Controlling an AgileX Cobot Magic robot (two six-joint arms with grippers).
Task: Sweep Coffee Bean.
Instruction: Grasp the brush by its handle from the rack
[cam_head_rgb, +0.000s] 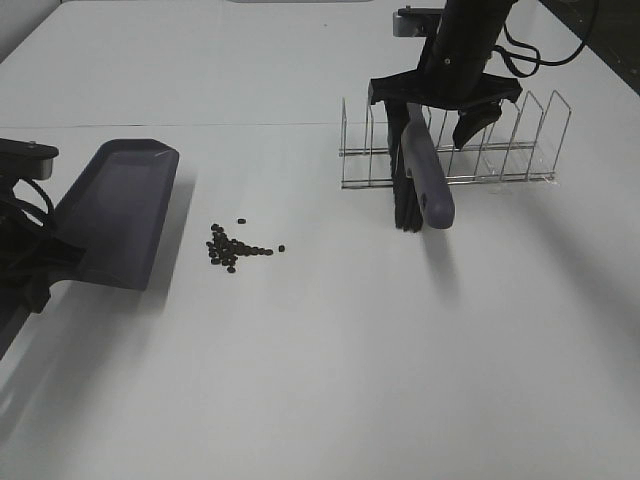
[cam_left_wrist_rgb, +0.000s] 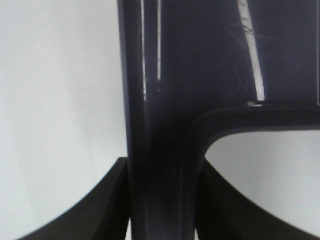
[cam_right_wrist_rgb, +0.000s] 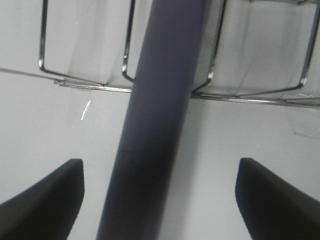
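Observation:
Several coffee beans (cam_head_rgb: 236, 249) lie in a small cluster on the white table, just right of the grey-purple dustpan (cam_head_rgb: 118, 210). My left gripper (cam_head_rgb: 38, 272) is shut on the dustpan's handle (cam_left_wrist_rgb: 161, 165), which runs between its fingers (cam_left_wrist_rgb: 107, 205). The dustpan's mouth faces the beans. The brush (cam_head_rgb: 424, 180), with a grey-purple handle and black bristles (cam_head_rgb: 405, 208), leans in the wire rack (cam_head_rgb: 500, 150). My right gripper (cam_head_rgb: 434, 116) is open above it. Its fingers (cam_right_wrist_rgb: 45, 200) stand wide apart on either side of the brush handle (cam_right_wrist_rgb: 155, 125) and do not touch it.
The wire rack (cam_right_wrist_rgb: 85, 86) stands at the back right with thin upright dividers around the brush. White table (cam_head_rgb: 350, 380) stretches between the beans and the rack and across the front.

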